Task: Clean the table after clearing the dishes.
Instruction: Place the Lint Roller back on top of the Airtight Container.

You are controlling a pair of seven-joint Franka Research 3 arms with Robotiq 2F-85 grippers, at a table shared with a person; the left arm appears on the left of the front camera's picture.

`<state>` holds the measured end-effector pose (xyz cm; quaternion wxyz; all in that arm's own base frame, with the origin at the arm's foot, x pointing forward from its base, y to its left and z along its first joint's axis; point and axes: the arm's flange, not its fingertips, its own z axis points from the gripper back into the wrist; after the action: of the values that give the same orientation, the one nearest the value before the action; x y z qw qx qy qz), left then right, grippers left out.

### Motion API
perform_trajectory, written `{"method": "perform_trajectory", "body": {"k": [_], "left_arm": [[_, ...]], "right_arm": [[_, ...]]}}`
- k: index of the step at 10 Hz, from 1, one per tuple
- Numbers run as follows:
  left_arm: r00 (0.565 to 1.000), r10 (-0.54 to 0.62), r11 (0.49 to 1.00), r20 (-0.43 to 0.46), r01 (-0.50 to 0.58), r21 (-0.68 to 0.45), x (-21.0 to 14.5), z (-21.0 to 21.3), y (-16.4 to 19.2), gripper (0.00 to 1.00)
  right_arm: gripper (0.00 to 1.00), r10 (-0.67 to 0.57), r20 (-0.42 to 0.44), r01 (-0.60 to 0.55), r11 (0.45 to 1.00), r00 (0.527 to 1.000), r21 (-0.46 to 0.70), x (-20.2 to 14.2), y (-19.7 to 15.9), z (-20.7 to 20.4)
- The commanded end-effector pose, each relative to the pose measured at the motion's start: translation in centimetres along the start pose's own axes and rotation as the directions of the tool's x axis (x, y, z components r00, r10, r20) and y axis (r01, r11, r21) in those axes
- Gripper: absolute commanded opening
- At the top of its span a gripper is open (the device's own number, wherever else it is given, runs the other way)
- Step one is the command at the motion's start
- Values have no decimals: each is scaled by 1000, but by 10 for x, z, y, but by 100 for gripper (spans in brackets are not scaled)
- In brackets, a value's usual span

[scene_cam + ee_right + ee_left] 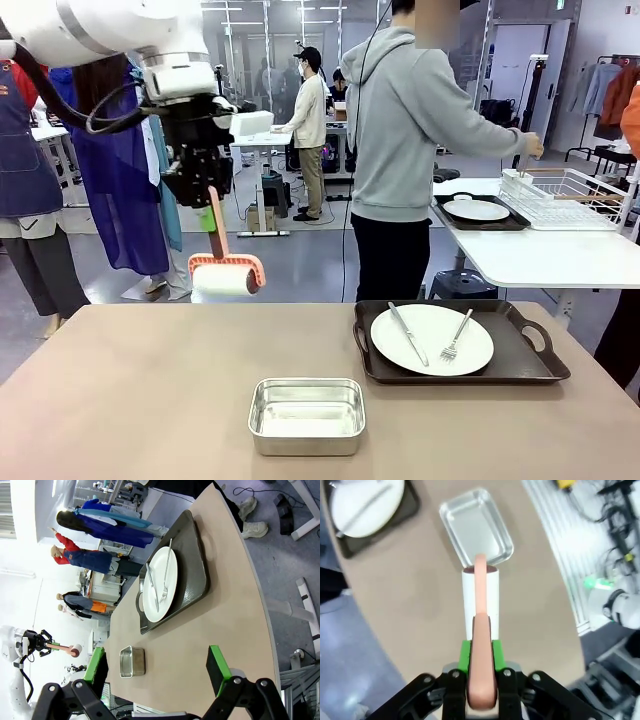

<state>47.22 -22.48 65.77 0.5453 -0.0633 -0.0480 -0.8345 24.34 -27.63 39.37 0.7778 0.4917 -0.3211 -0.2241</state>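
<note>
The desk (150,400) fills the lower half of the front view, and its far edge runs straight across mid-frame. The left and middle stretch of its matte brownish top is bare, open room.

On the right of the frame, near the far edge, a dark tray (520,368) with handles lies flat. It bears a round white plate (432,320) with a knife (408,334) and a fork (457,336) laid apart on it. A second tray (480,225), also with a white plate, sits on the white desk (540,260) beyond, upper right, just beside a wire rack (575,195). A person (400,130) in a grey hoodie stands there, reaching to the rack.

A small square steel pan (306,415) sits at bottom centre, left of the near tray and apart from it.

The left hand (203,195), upper left, is clamped on the pink handle of a roller (226,272). The roller hangs head down above the far edge, clear of the top.

In the right wrist view the right hand (156,670) stands spread wide along the bottom of the frame, with nothing between its green pads (216,667).
</note>
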Motion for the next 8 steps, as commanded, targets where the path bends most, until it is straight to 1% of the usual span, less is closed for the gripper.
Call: {"method": "perform_trajectory", "body": {"k": [1,3,4,5,6,7,8], "left_arm": [[999,32,999,7,-31,-36,7,-7,5,20],[999,32,999,7,-31,-36,7,-7,5,20],[1000,8,1000,2,-8,-7,-1,-2,1,20],[999,-32,999,21,32,21,4,-13,-8,20],[1000,12,1000,28,-11,-4,23,-36,1,20],[996,54,998,73,-52,-30,41,-56,12,20],[996,84,994,44,-80,-78,62,-71,19,20]], "right_arm": [[100,7,5,-7,1000,1000,11,-1,2,2],[100,7,5,-7,1000,1000,11,-1,2,2],[100,7,5,-7,1000,1000,11,-1,2,2],[100,7,5,-7,1000,1000,11,-1,2,2],[100,7,5,-7,1000,1000,11,-1,2,2],[100,7,5,-7,1000,1000,11,-1,2,2],[100,7,5,-7,1000,1000,11,-1,2,2]]}}
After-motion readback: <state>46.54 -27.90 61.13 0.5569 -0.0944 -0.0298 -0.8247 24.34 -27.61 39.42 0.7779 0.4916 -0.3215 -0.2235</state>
